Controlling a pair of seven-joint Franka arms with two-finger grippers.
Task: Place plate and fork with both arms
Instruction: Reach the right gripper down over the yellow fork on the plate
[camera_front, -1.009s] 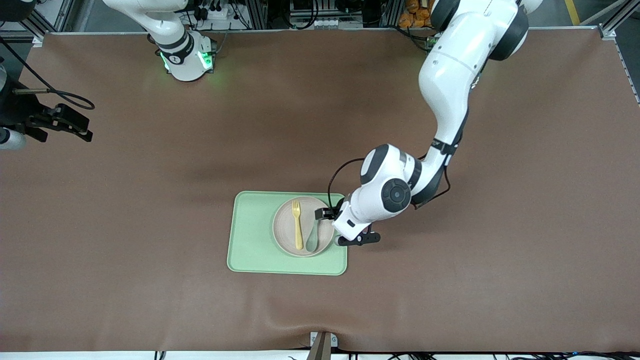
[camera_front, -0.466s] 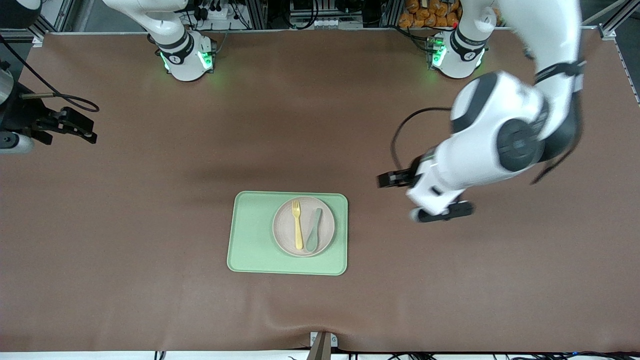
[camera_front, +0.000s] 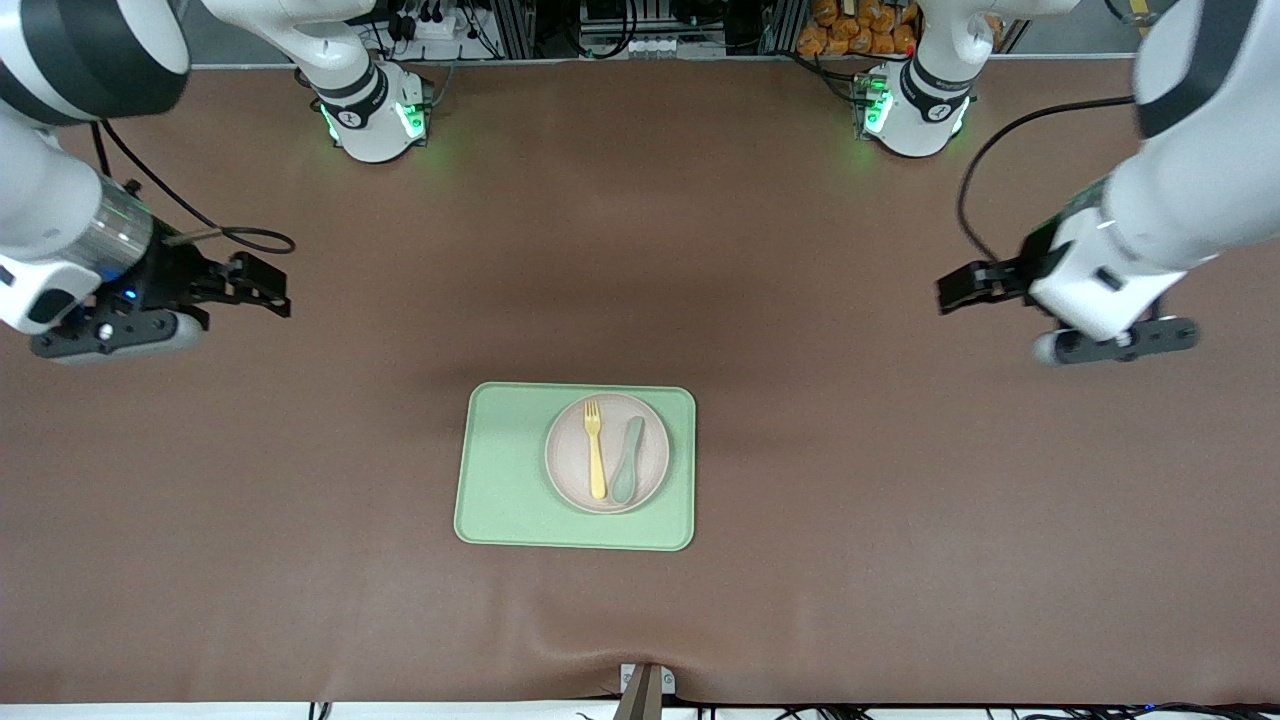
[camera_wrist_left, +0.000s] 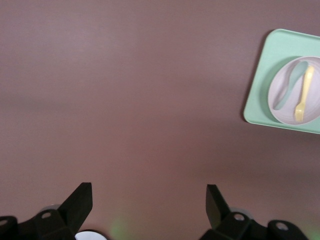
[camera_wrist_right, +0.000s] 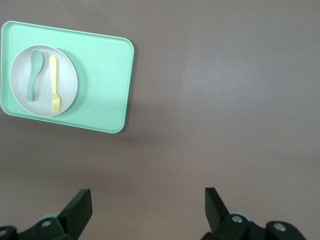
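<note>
so the counter (camera_front: 900, 560) is covered in a brown mat that's a bit wrinkled along the edge nearest the front camera, and there's a small metal bracket (camera_front: 645, 685) poking up at the middle of that edge. along the top of the front view there's aluminium framing and cables, plus the two arm bases glowing green.

the light green tray (camera_front: 505, 480) sits in the middle of the counter, with the beige plate (camera_front: 570, 465) on it, at the left arm's end of the tray. the yellow fork (camera_front: 595, 450) lies on the plate, right beside a grey-green spoon (camera_front: 627, 462).

left tool (camera_wrist_left: 149, 210) is up over bare mat toward the left arm's end, fingers spread wide, holding nothing. right tool (camera_wrist_right: 148, 210) is the same deal over the right arm's end, spread and empty. both are well apart from the tray.
</note>
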